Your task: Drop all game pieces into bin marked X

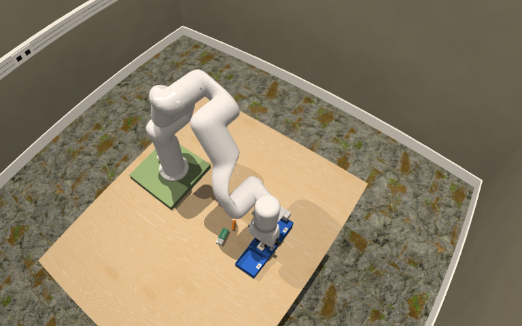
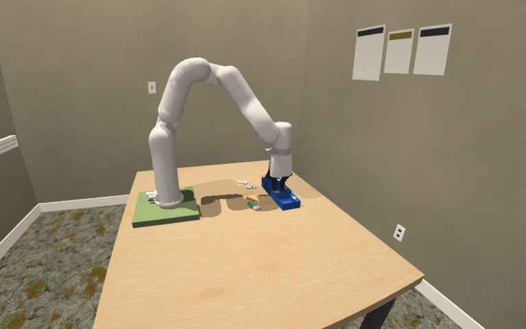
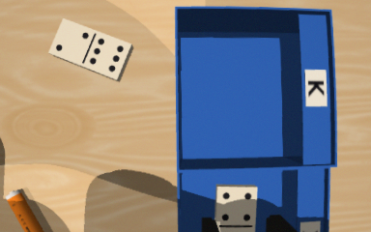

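Note:
Three blue bins stand end to end on the table. The far one, marked K (image 3: pixel 250 89), is empty. In the middle bin (image 3: pixel 258 200), whose label is cut off at the frame edge, a cream domino (image 3: pixel 236 208) lies on the floor. My gripper (image 3: pixel 242 226) hangs right above that domino with its dark fingers open and apart from it. In the top and exterior views the gripper (image 1: pixel 264 244) (image 2: pixel 278 186) is low over the bins. A second domino (image 3: pixel 90 48) lies on the table left of the K bin, and another lies beside it (image 2: pixel 242 181).
An orange marker (image 3: pixel 22 210) (image 1: pixel 234 224) lies on the table left of the middle bin. A small green and white block (image 1: pixel 222 236) (image 2: pixel 254 206) lies beside it. The arm's green base plate (image 1: pixel 169 174) is at the back left.

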Controlling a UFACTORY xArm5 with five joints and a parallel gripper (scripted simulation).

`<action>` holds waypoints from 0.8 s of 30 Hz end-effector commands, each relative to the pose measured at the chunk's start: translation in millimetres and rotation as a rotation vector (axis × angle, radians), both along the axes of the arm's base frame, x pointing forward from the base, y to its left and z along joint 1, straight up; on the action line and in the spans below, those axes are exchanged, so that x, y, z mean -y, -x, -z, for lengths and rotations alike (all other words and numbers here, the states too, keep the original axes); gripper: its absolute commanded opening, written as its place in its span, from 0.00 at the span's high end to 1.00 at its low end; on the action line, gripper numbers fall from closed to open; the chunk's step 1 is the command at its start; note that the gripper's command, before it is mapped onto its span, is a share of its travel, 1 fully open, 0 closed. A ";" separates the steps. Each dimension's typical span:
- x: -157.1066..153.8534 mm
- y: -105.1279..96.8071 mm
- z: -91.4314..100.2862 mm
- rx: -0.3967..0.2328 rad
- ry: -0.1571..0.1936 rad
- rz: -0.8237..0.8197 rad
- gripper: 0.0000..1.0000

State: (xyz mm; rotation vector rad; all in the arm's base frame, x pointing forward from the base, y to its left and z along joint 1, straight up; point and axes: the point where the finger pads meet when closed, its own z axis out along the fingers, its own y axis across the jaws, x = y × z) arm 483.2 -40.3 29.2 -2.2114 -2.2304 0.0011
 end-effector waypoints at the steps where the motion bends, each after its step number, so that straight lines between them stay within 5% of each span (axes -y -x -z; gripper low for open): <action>1: 0.1 -1.4 -7.8 0.004 0.000 0.000 0.67; 9: -0.1 -1.3 -33.9 0.004 0.000 0.000 0.67; 18: -0.2 -1.3 -33.9 0.004 0.000 0.000 0.67; 19: -7.2 3.2 -33.9 0.004 0.000 -0.050 0.58; 24: -28.2 16.7 -33.8 0.003 0.000 -0.198 0.58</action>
